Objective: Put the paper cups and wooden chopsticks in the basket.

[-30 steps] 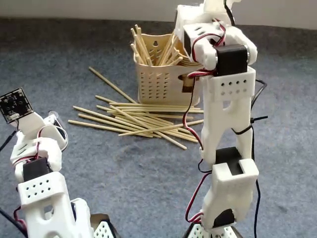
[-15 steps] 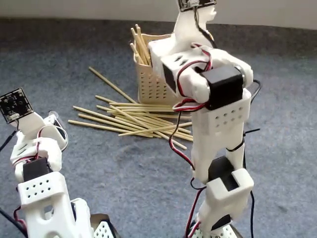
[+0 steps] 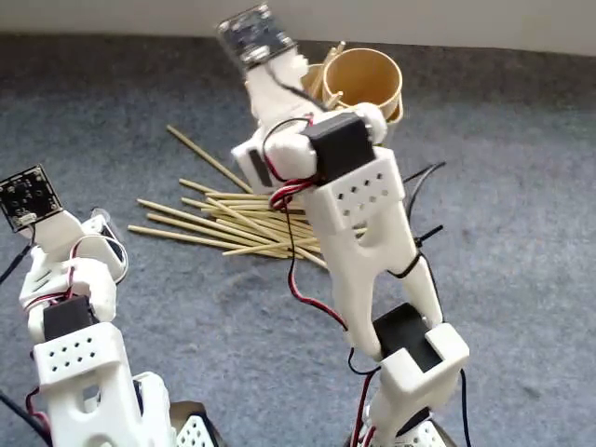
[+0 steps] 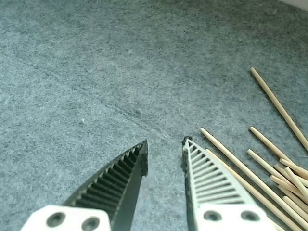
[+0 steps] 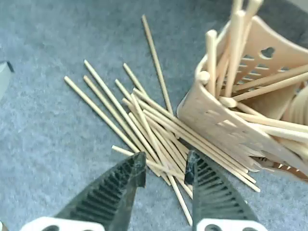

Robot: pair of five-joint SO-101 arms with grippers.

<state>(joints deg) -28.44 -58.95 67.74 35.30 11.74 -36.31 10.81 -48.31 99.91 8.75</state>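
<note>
On the grey carpet [image 3: 521, 233] we see two white arms side by side. The right arm [image 3: 358, 214] stretches out over the middle, while the left arm [image 3: 74, 317] stands folded near the edge. The loose chopsticks [image 3: 200, 219] lie in a fanned, crossing pile on the carpet, running up against the foot of the basket [image 5: 226, 125]. The basket stands at the far side with more chopsticks leaning inside it. A paper cup [image 3: 363, 82], mouth up, seems to us to sit in the basket, though the right arm hides most of that spot from above. The right gripper [image 5: 165, 161] hangs above the loose chopsticks, jaws a little apart with nothing between them. The left gripper [image 4: 165, 142] is over bare carpet just beside the chopstick ends, jaws parted by a narrow gap and empty.
</note>
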